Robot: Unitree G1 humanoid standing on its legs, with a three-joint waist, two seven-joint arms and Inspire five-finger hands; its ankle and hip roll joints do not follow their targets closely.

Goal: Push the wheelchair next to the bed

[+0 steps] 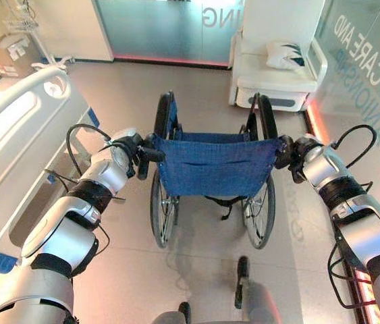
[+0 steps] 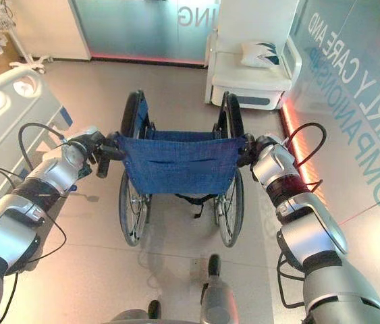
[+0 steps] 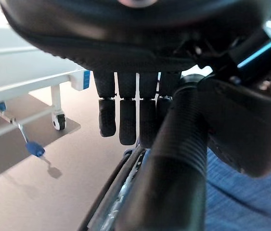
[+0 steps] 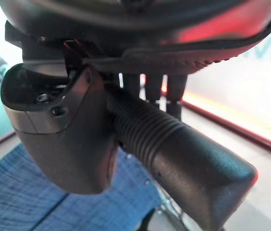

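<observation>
The wheelchair (image 1: pixel 211 172) stands on the floor, the bed (image 1: pixel 21 155) off to its left. The left hand (image 1: pixel 138 152) and right hand (image 1: pixel 287 152) each grasp a push handle (image 4: pixel 174 144), giving even, steerable thrust toward the bedside.

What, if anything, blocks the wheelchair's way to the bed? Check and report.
Nothing visible does. The left hand and right hand already grip the wheelchair by its push handles. The bed stands to its left, and the floor between them looks bare. An armchair stands ahead to the right, off that path.
</observation>
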